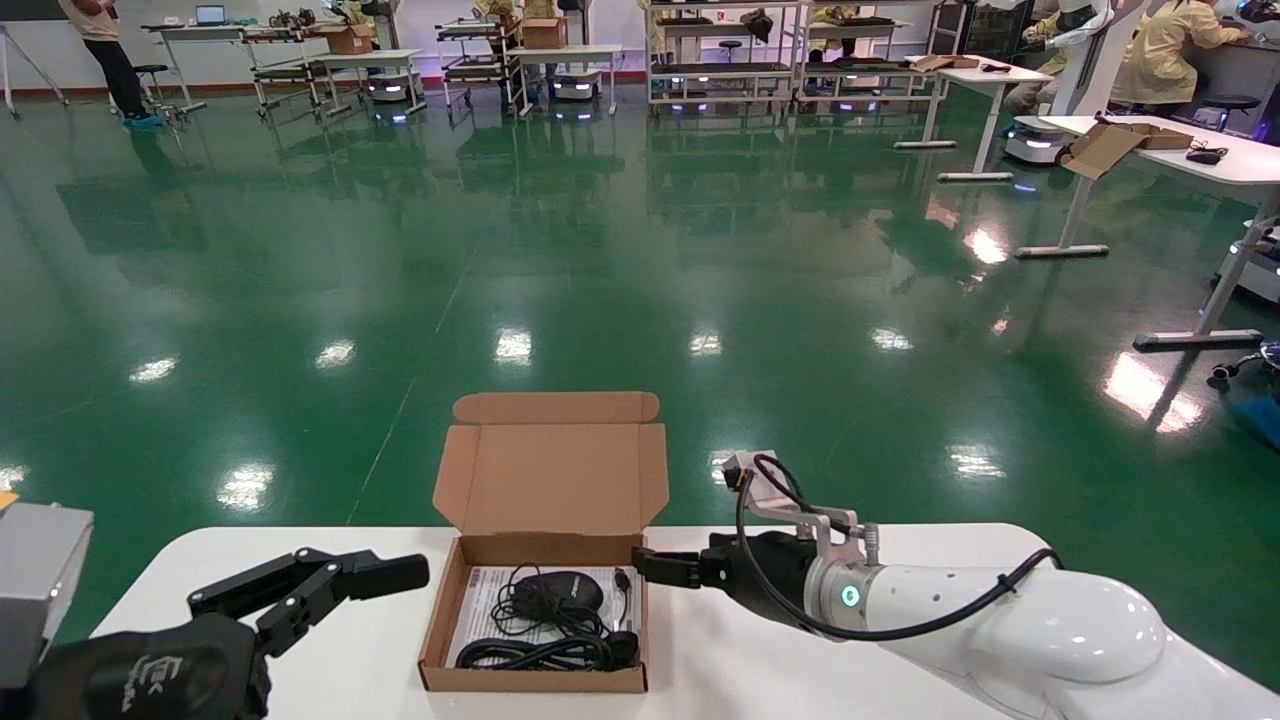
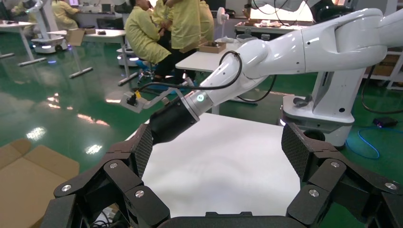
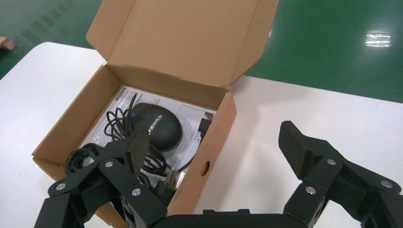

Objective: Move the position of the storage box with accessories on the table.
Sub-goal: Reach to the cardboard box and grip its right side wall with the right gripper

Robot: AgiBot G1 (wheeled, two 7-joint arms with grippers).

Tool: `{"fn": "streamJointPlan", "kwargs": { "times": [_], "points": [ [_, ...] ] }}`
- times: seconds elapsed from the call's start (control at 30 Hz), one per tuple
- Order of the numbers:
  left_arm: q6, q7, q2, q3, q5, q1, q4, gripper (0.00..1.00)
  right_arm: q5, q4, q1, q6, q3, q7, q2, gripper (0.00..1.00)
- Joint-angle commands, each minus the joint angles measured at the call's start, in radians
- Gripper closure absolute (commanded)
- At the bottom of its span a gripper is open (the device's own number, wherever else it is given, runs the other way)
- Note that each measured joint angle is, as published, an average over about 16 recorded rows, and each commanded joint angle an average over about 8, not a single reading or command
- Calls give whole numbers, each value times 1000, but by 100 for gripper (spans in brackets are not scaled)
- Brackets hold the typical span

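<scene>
The storage box (image 1: pixel 470 610) lies in the middle of the white table (image 1: pixel 760 660), its brown flap lid (image 1: pixel 555 480) standing open. Inside, a black mouse (image 1: pixel 562 592) with coiled cable (image 1: pixel 545 650) rests on a white leaflet (image 1: pixel 485 600). My right gripper (image 1: pixel 650 567) is open at the box's right wall. In the right wrist view this gripper (image 3: pixel 215 137) straddles that wall (image 3: pixel 209 147): one finger hangs over the mouse (image 3: pixel 159 127), the other over bare table (image 3: pixel 294 109). My left gripper (image 1: pixel 390 578) hovers open, left of the box, holding nothing; between its fingers (image 2: pixel 217 147) tabletop and my right arm show.
Green floor (image 1: pixel 500 250) starts just past the table's far edge, behind the lid. A grey block (image 1: pixel 35 570) sits at the far left. Distant desks, with a carton (image 1: pixel 1110 145) on one, and people stand well away. Bare tabletop lies on both sides of the box.
</scene>
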Motion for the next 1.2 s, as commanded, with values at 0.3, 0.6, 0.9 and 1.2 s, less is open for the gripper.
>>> {"fn": "streamJointPlan", "kwargs": {
  "times": [0.3, 0.6, 0.9, 1.2],
  "points": [
    [0, 0, 0, 0, 0, 0, 0, 0, 30, 17, -16, 27, -5, 2, 4, 0],
    [0, 0, 0, 0, 0, 0, 0, 0, -13, -16, 59, -42, -39, 58, 78, 0],
    [0, 0, 0, 0, 0, 0, 0, 0, -65, -117, 130, -45, -89, 241, 24, 0],
    [0, 0, 0, 0, 0, 0, 0, 0, -99, -29, 98, 40, -151, 453, -3, 0]
  ]
}}
